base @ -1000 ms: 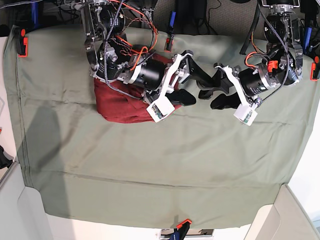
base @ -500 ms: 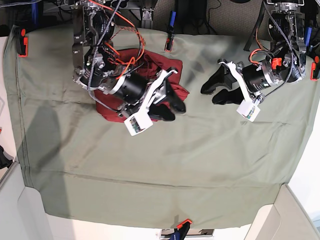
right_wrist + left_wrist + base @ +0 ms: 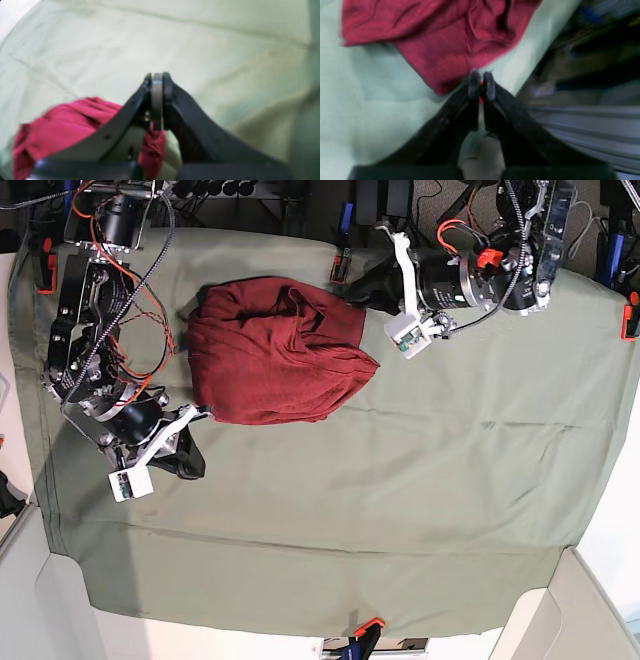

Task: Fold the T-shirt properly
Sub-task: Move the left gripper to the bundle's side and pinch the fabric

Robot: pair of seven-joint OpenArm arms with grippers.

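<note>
The dark red T-shirt (image 3: 270, 355) lies bunched and roughly folded on the sage-green table cloth (image 3: 420, 480) at the back left of centre. My left gripper (image 3: 352, 288) is shut at the shirt's back right corner. In the left wrist view its tips (image 3: 481, 80) meet at the edge of the T-shirt (image 3: 445, 42), with a red sliver between the fingers. My right gripper (image 3: 193, 460) is shut, just off the shirt's front left corner. In the right wrist view the closed tips (image 3: 157, 82) point over bare cloth, with the T-shirt (image 3: 57, 125) low on the left.
Orange-and-black clamps pin the cloth at the back left (image 3: 42, 265), back middle (image 3: 340, 265), right edge (image 3: 628, 315) and front edge (image 3: 365, 627). Cables and chair bases crowd the space behind the table. White surfaces border the front corners.
My right arm swung off the shirt toward the front left and its jaws shut. My left arm moved across to the shirt's back right corner and shut. The shirt now lies uncovered.
</note>
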